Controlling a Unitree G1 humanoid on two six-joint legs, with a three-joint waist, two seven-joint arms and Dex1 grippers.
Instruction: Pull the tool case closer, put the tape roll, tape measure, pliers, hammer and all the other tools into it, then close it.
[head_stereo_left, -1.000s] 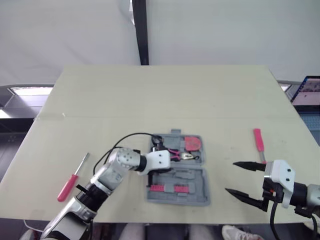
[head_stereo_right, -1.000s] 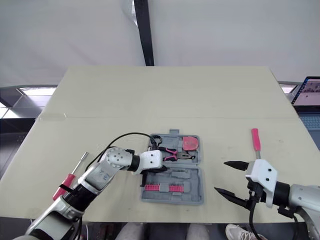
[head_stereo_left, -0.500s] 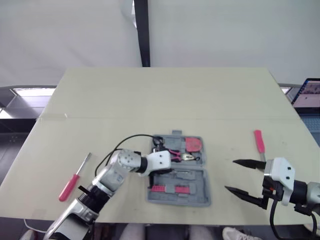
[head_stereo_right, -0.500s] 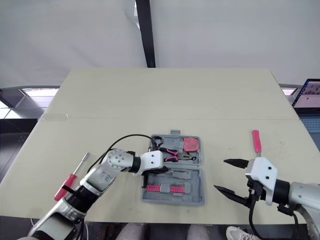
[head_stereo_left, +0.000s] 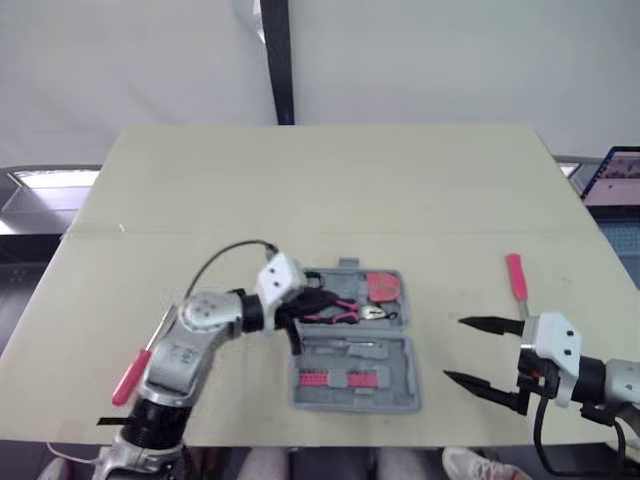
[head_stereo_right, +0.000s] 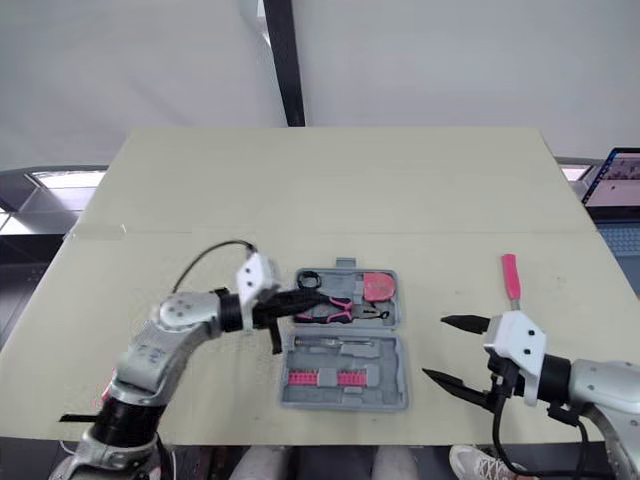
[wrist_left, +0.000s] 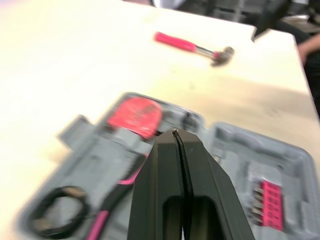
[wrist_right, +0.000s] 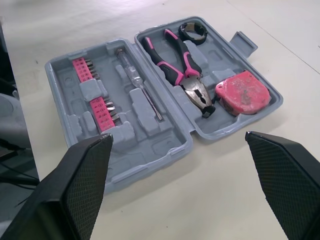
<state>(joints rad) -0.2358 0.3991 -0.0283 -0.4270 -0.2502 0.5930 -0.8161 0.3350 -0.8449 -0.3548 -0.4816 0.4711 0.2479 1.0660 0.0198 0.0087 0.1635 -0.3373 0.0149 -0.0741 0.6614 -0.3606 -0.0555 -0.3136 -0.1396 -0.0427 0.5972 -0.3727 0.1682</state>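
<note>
The grey tool case (head_stereo_left: 400, 395) lies open near the table's front edge. In it are the black tape roll (wrist_right: 193, 31), pink-handled pliers (wrist_right: 180, 64), red tape measure (wrist_right: 243, 93), a slim screwdriver (wrist_right: 143, 91) and pink bit strips (wrist_right: 98, 95). My left gripper (head_stereo_left: 315, 300) is shut and empty, hovering over the case's left end by the pliers' handles. A red-handled hammer (head_stereo_left: 516, 280) lies on the table right of the case. Below it, my right gripper (head_stereo_left: 455, 349) stands open and empty, pointing at the case. A red screwdriver (head_stereo_left: 128, 378) lies far left, partly behind my left arm.
The table (head_stereo_left: 330, 190) stretches wide and bare beyond the case. A laptop (head_stereo_left: 612, 180) sits off its right edge. A black pole (head_stereo_left: 275, 60) rises behind the table's far edge. The case lies close to the front edge.
My left arm has drawn back to the left and risen, so the gripper now sits higher over the case's left end. The right gripper has barely moved.
</note>
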